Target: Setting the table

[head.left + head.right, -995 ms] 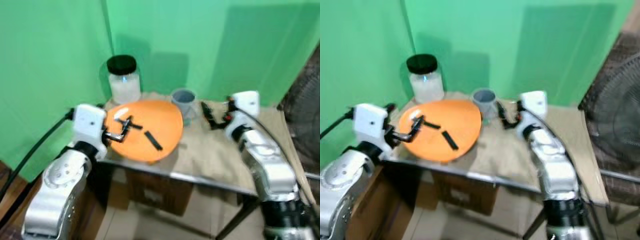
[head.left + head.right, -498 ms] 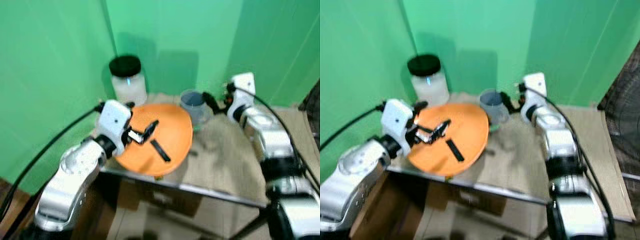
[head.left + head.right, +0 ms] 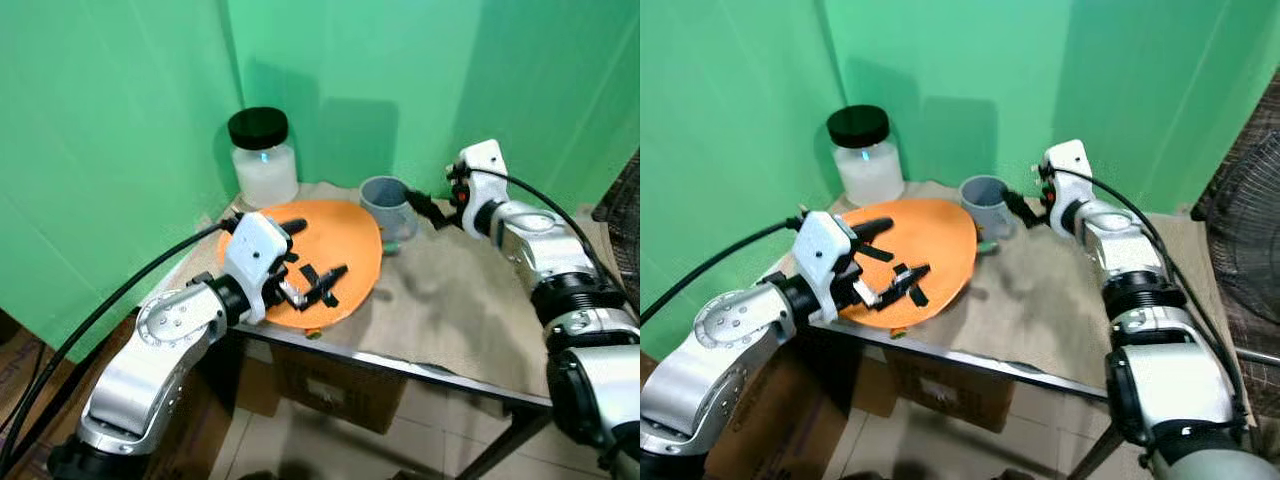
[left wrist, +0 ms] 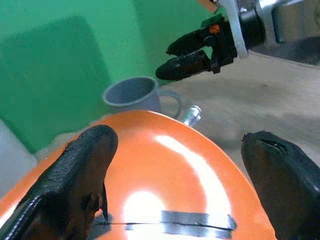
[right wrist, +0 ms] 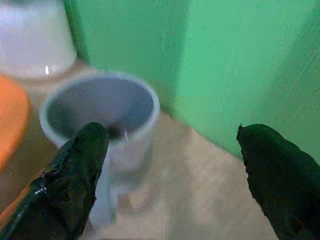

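Note:
An orange plate (image 3: pixel 345 235) with black tape strips (image 4: pixel 195 220) lies on the left part of the cloth-covered table (image 3: pixel 470 310). My left gripper (image 3: pixel 308 255) hovers over the plate, open, with one finger (image 4: pixel 85 170) at each side and nothing held. A grey mug (image 3: pixel 385 205) stands just behind the plate's right edge. My right gripper (image 3: pixel 420 207) is at the mug's right side, open, its fingers (image 5: pixel 75 180) spread wide with the mug (image 5: pixel 100 115) ahead of them. A small metal piece (image 4: pixel 191 115) lies between mug and plate.
A clear jar with a black lid (image 3: pixel 263 160) stands at the back left against the green backdrop. The table's metal front edge (image 3: pixel 400 365) has a cardboard box (image 3: pixel 320 385) beneath it. A fan (image 3: pixel 1250 200) stands to the right.
The camera has shifted. My left gripper moved from the plate's left edge to over its middle. My right gripper came in closer to the mug.

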{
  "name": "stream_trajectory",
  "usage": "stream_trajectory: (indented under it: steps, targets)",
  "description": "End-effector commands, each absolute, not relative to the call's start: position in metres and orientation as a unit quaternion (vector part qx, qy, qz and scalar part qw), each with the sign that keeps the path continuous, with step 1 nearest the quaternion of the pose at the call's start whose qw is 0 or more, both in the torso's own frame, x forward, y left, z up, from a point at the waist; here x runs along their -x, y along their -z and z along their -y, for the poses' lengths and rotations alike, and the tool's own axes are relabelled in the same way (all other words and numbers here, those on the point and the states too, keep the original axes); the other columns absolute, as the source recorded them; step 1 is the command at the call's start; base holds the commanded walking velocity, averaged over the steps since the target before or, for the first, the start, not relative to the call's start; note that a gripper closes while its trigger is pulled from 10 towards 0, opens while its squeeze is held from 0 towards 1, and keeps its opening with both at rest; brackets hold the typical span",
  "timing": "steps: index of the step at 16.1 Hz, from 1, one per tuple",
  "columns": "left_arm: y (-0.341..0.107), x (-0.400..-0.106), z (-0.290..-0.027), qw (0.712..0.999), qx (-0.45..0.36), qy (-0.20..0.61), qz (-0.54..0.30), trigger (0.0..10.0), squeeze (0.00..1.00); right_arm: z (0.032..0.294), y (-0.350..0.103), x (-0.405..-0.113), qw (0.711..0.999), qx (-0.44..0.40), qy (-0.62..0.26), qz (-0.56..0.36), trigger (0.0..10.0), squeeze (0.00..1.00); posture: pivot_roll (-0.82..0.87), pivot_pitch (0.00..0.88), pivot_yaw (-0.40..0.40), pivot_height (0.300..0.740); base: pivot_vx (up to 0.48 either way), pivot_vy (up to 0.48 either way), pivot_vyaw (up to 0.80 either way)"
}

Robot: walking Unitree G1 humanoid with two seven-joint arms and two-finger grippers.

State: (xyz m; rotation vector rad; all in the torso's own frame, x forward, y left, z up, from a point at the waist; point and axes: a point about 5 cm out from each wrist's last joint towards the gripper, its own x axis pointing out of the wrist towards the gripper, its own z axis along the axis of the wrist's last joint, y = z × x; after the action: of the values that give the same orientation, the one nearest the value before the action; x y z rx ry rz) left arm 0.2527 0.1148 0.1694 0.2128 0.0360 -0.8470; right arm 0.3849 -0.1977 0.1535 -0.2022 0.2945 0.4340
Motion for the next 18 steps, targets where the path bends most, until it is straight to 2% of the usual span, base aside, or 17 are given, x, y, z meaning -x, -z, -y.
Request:
stream_trajectory:
  steps: [1, 5, 9, 12, 13, 15, 18]
  targets:
    - [-0.167, -0.251, -0.116, 0.901, -0.109, 0.419, -0.025, 10.0, 0.0, 0.196, -0.157, -0.387, 0.956, 0.115, -0.229, -0.143, 10.0, 0.0, -0.03, 0.0, 0.049, 0.74, 0.0, 0.0, 0.0]
    - [-0.162, -0.247, -0.117, 0.893, -0.111, 0.434, -0.041, 10.0, 0.0, 0.188, -0.146, -0.38, 0.93, 0.133, -0.303, -0.158, 10.0, 0.0, -0.03, 0.0, 0.054, 0.74, 0.0, 0.0, 0.0]
    - [-0.162, -0.247, -0.114, 0.891, -0.113, 0.438, -0.043, 10.0, 0.0, 0.188, -0.135, -0.378, 0.927, 0.166, -0.29, -0.167, 10.0, 0.0, -0.03, 0.0, 0.052, 0.74, 0.0, 0.0, 0.0]
    - [-0.162, -0.245, -0.114, 0.891, -0.111, 0.438, -0.043, 10.0, 0.0, 0.188, -0.131, -0.377, 0.926, 0.162, -0.294, -0.174, 10.0, 0.0, -0.03, 0.0, 0.043, 0.74, 0.0, 0.0, 0.0]
    - [-0.162, -0.245, -0.113, 0.892, -0.11, 0.437, -0.043, 10.0, 0.0, 0.186, -0.13, -0.377, 0.927, 0.154, -0.293, -0.175, 4.5, 0.0, -0.03, 0.0, 0.041, 0.74, 0.0, 0.0, 0.0]
    - [-0.16, -0.244, -0.114, 0.892, -0.108, 0.436, -0.045, 10.0, 0.0, 0.179, -0.126, -0.377, 0.928, 0.15, -0.292, -0.175, 0.0, 0.0, -0.03, 0.0, 0.045, 0.74, 0.0, 0.0, 0.0]
    - [-0.159, -0.242, -0.113, 0.888, -0.105, 0.444, -0.049, 10.0, 0.0, 0.179, -0.125, -0.379, 0.938, 0.134, -0.267, -0.175, 0.0, 0.0, -0.04, 0.0, 0.053, 0.74, 0.0, 0.0, 0.0]
